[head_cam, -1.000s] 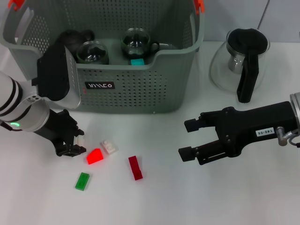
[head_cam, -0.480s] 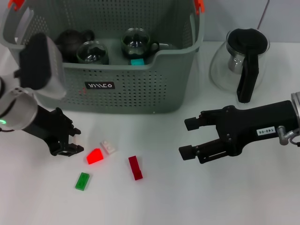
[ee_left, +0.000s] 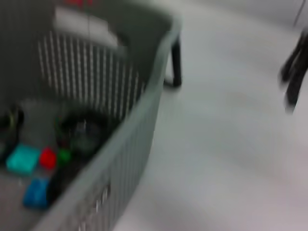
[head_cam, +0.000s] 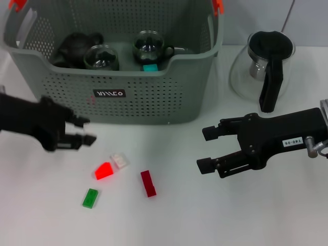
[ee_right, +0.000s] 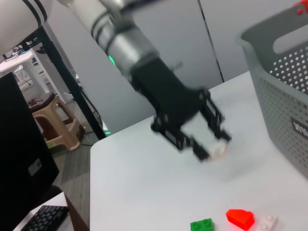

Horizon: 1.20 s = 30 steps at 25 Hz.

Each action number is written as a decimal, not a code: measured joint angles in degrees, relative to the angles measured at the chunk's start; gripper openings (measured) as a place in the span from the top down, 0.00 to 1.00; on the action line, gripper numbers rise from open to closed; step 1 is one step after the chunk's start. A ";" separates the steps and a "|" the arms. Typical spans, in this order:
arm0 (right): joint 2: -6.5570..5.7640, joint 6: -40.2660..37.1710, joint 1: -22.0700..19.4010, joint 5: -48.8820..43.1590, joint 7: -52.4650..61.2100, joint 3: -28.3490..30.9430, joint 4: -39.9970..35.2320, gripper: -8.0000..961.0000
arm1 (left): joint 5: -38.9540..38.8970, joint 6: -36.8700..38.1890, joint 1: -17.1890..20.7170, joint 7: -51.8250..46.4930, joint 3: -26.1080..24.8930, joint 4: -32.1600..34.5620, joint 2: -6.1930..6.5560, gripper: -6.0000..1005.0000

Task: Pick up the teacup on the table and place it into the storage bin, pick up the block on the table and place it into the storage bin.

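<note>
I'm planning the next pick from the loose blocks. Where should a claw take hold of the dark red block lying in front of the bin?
Probably from straight above, across its two long sides. The dark red block is a narrow bar lying flat on the table, with bare table along both long sides. The bright red block sits apart, so it shouldn't interfere.

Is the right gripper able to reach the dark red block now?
Probably yes. The right gripper is open, and only bare table lies between it and the dark red block.
</note>
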 joint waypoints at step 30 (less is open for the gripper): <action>-0.47 -3.74 -0.27 -0.35 -1.35 2.34 0.03 0.02 | -16.51 -28.09 -14.54 -23.70 5.68 21.74 12.05 0.42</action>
